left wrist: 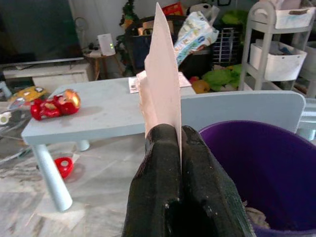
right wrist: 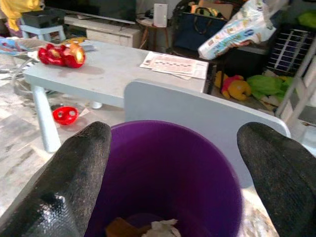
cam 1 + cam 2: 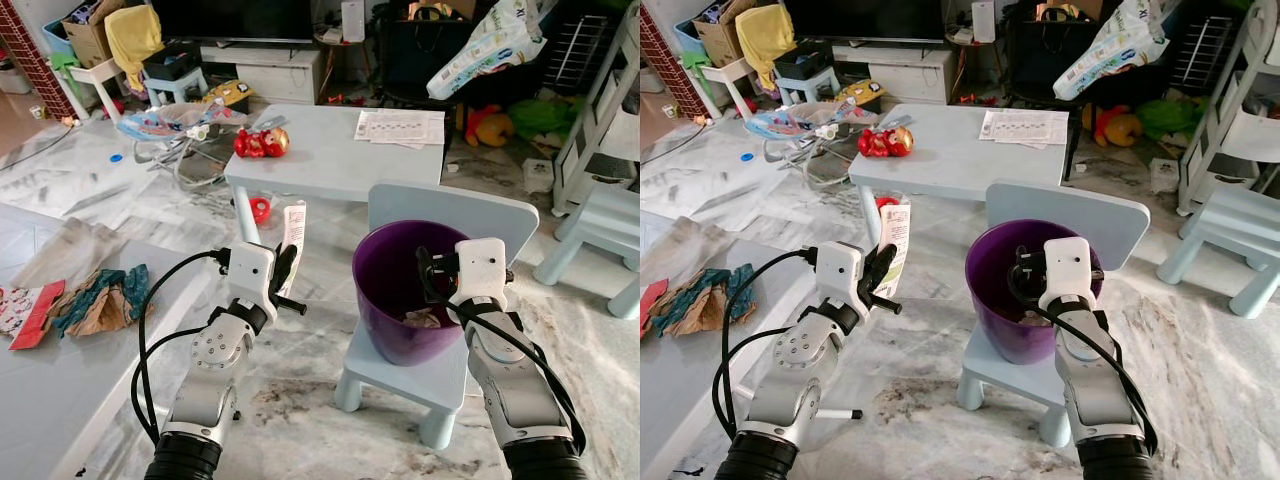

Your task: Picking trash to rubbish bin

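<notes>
A purple bin (image 3: pixel 405 290) stands on a small light-blue chair (image 3: pixel 440 215), with crumpled trash (image 3: pixel 422 319) at its bottom. My left gripper (image 3: pixel 287 270) is shut on a flat white wrapper (image 3: pixel 293 230), held upright just left of the bin; the wrapper (image 1: pixel 163 84) rises from between the fingers (image 1: pixel 158 187). My right gripper (image 2: pixel 173 163) is open over the bin's near rim (image 2: pixel 173 126), fingers (image 2: pixel 74 173) spread wide above the trash (image 2: pixel 158 228). More trash, a crumpled teal and brown wrapper (image 3: pixel 100 300), lies on the grey surface at left.
A light-blue low table (image 3: pixel 330 150) with a red toy (image 3: pixel 260 143) and papers (image 3: pixel 400 127) stands behind the chair. A red item (image 3: pixel 260 210) lies on the marble floor. Clutter, a white shelf unit (image 3: pixel 600 110) and another blue chair (image 3: pixel 610 230) sit at the back and right.
</notes>
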